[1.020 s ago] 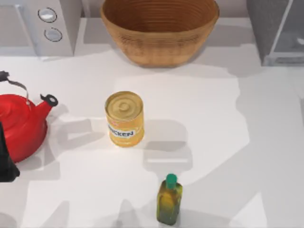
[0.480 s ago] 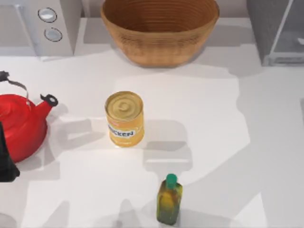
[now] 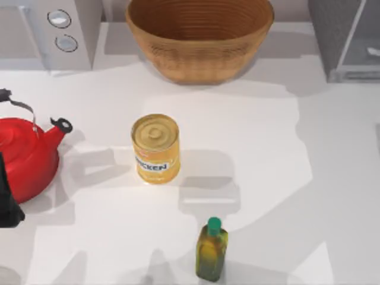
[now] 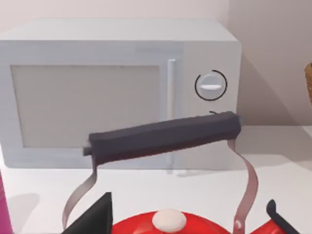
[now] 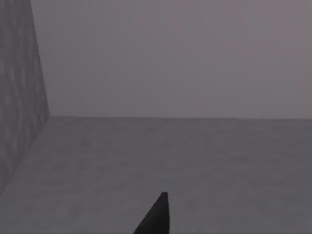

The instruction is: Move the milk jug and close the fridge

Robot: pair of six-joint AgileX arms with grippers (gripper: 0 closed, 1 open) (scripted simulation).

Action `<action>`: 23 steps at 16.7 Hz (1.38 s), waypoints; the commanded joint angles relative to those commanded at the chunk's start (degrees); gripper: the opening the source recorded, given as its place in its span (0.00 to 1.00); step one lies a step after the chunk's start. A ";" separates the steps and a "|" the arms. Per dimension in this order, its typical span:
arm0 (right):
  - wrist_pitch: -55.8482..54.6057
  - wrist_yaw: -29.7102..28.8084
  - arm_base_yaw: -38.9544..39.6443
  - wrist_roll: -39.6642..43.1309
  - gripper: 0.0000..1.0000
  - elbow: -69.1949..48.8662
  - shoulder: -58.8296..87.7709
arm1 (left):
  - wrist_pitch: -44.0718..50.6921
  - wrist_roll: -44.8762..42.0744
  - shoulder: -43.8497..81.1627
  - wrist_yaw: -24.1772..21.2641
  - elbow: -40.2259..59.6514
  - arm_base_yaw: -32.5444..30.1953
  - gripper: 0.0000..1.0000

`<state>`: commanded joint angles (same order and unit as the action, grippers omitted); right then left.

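Grey metal fridge (image 3: 347, 41) stands open, upper right of the top view.
Left arm (image 3: 9, 202) parked at left edge beside red kettle (image 3: 27, 154); whether either claw is clenched or released cannot be told.

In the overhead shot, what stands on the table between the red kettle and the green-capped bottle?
In the top view, the yellow can stands roughly between the red kettle and the green-capped bottle, touching neither; otherwise bare white table.

Glossy red kettle (image 3: 24, 157), woven wicker basket (image 3: 199, 37), shiny yellow tin can (image 3: 155, 148), matt white table (image 3: 267, 148)
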<state>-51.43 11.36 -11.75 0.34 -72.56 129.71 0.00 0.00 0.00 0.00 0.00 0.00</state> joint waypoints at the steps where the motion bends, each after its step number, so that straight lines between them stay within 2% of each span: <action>1: 0.00 0.00 0.00 0.00 0.98 0.00 0.00 | 0.00 0.00 0.00 0.00 0.00 0.00 1.00; 14: 1.54 -0.27 0.53 -0.14 1.00 2.23 -3.58 | 0.00 0.00 0.00 0.00 0.00 0.00 1.00; 18: 7.04 -1.44 1.83 -0.19 1.00 10.00 -16.84 | 0.00 0.00 0.00 0.00 0.00 0.00 1.00; 23: 17.91 -3.92 4.17 -0.02 1.00 25.28 -46.45 | 0.00 0.00 0.00 0.00 0.00 0.00 1.00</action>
<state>-33.52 7.44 -7.57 0.32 -47.28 83.26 0.00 0.00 0.00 0.00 0.00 0.00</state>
